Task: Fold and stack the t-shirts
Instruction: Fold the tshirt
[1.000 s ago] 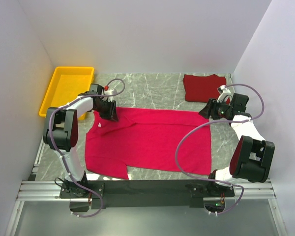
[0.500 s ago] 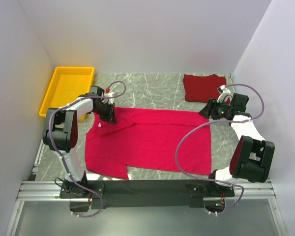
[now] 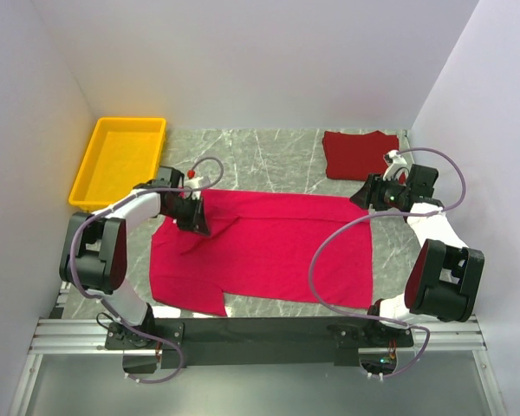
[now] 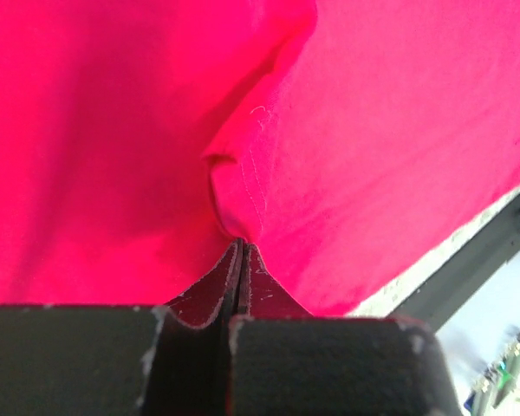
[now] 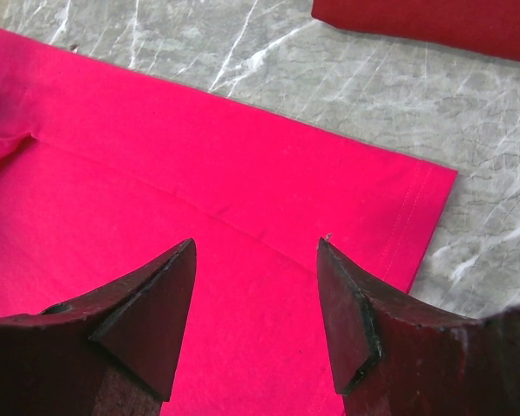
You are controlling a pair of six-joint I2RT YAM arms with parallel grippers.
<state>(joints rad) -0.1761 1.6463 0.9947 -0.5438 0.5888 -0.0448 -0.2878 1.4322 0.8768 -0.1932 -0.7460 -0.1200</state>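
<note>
The bright crimson-pink t-shirt (image 3: 269,247) lies spread across the middle of the table, its far left corner pulled inward. My left gripper (image 3: 197,224) is shut on a pinch of that cloth (image 4: 243,217), which bunches up at the fingertips in the left wrist view. The darker maroon t-shirt (image 3: 360,153) lies folded at the far right. My right gripper (image 3: 361,194) hovers open over the pink shirt's far right corner (image 5: 416,199), with nothing between its fingers (image 5: 156,303).
A yellow plastic tray (image 3: 121,156) stands at the far left corner. White walls close in on three sides. The black rail (image 3: 260,334) with the arm bases runs along the near edge. Marbled tabletop (image 3: 269,156) shows beyond the pink shirt.
My left gripper closed on the pink shirt's far left edge and dragged it toward the near side, folding that corner over. The right arm has not moved.
</note>
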